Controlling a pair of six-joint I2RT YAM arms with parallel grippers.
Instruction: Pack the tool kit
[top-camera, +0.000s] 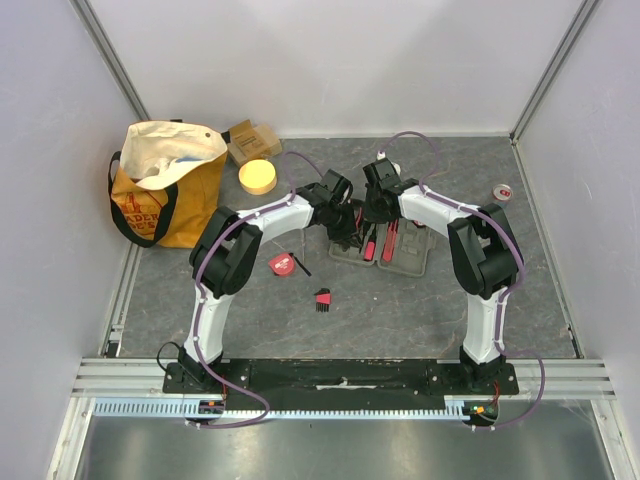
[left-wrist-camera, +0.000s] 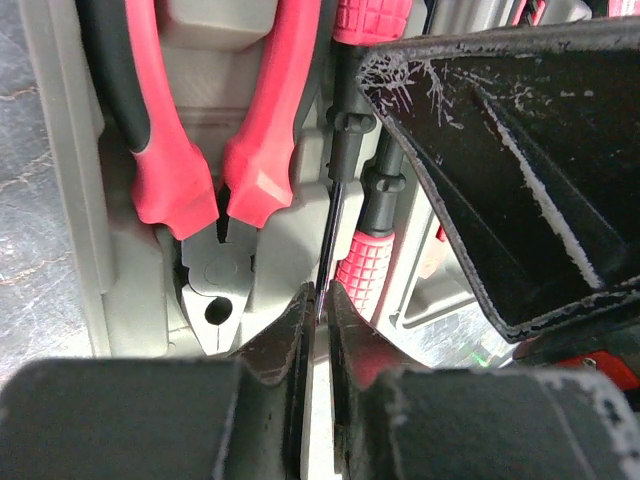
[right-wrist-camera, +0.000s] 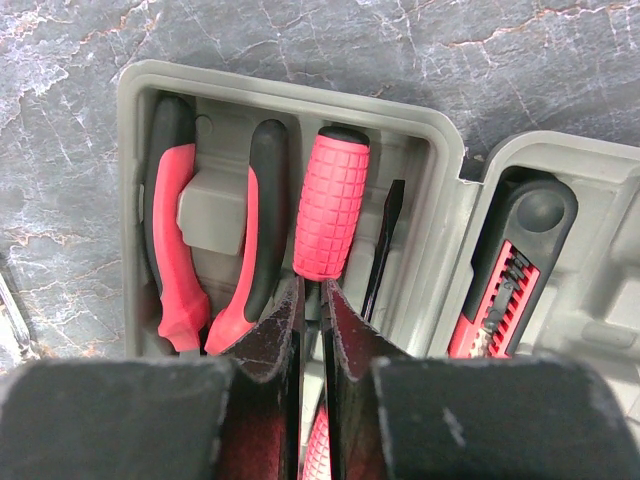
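Two robot arms meet over the open grey case (top-camera: 412, 262), which lies at mid-tabletop (top-camera: 420, 320) with both halves flat. The left pincer (left-wrist-camera: 318, 300) is clenched on the thin black shaft of a red-handled screwdriver (right-wrist-camera: 330, 200). The right pincer (right-wrist-camera: 311, 295) is shut, empty, at the foot of the same tool's handle, its fingers (right-wrist-camera: 270, 340) drawn to a narrow slit.

The screwdriver runs along the slot just beside the pliers (left-wrist-camera: 190, 170), which sit in the same half of the case with their red-and-black grips apart. Whether the screwdriver is fully seated cannot be told. A second red grip (left-wrist-camera: 365, 270) shows lower in that row. A red-and-black knife (right-wrist-camera: 505, 285) rests in the other half.

Outside the case, near the left arm, lie a small red tool (top-camera: 283, 264) and a set of hex keys (top-camera: 322, 298), apart from each other. At the far left stands an orange-and-cream bag (top-camera: 165, 200), with a cardboard box (top-camera: 250, 140) and a yellow disc (top-camera: 258, 177) just beside it.
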